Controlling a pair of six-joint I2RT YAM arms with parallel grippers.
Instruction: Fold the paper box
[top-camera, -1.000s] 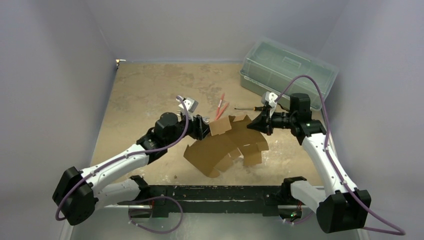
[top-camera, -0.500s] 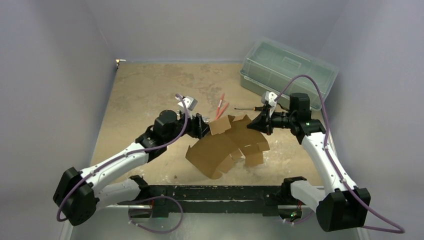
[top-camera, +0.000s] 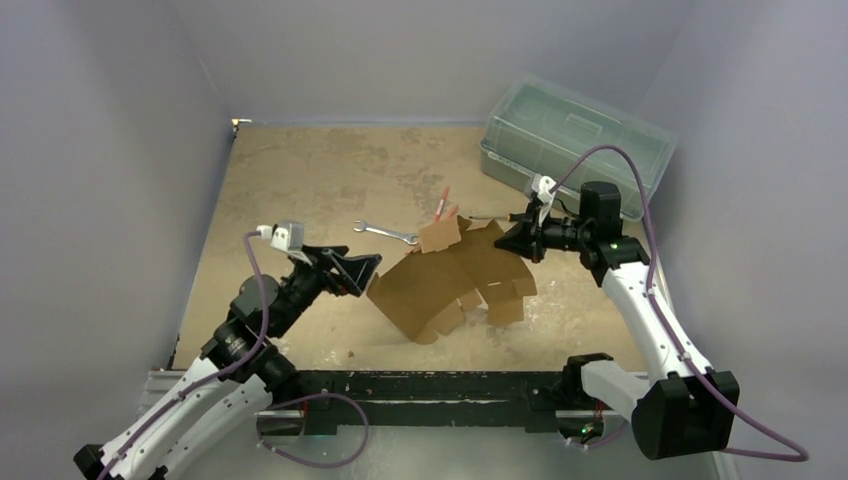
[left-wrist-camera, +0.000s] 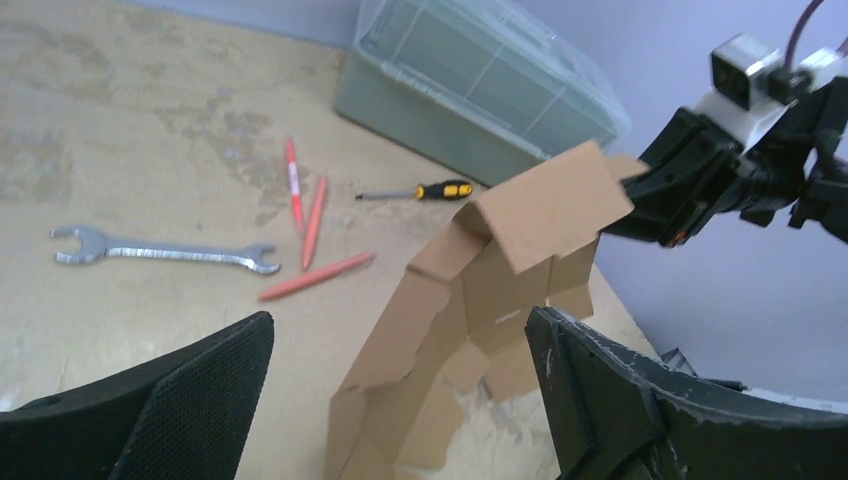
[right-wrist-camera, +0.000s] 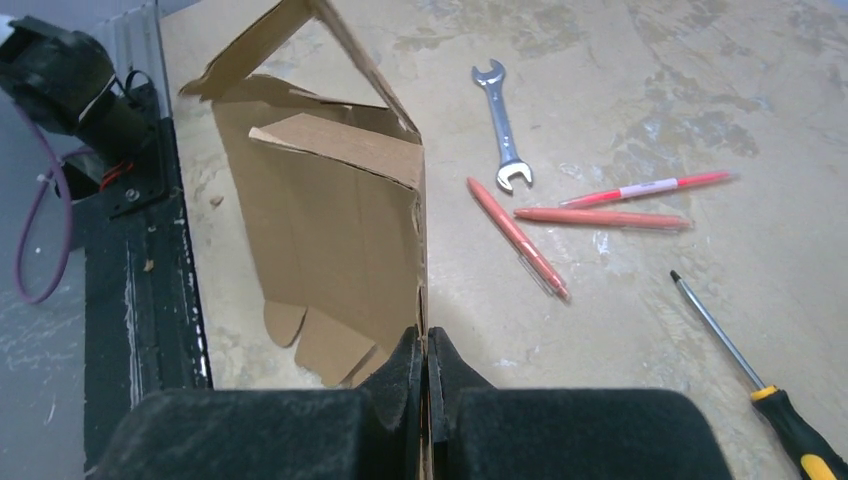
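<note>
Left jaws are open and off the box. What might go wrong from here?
1. Only the right gripper holds the paper box, jaws shut on one thin edge; the half-raised sheet may sag or spring flat.
2. The left gripper stands open beside the box; closing in could shove the sheet rather than catch a flap.
3. The pens lie close by; a sliding sheet may sweep them.

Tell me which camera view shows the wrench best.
The left wrist view. There the wrench lies whole, large and unobstructed, with both open ends clear. In the right wrist view the wrench is also whole, but smaller. In the top view the wrench is only a small silver shape.
</note>
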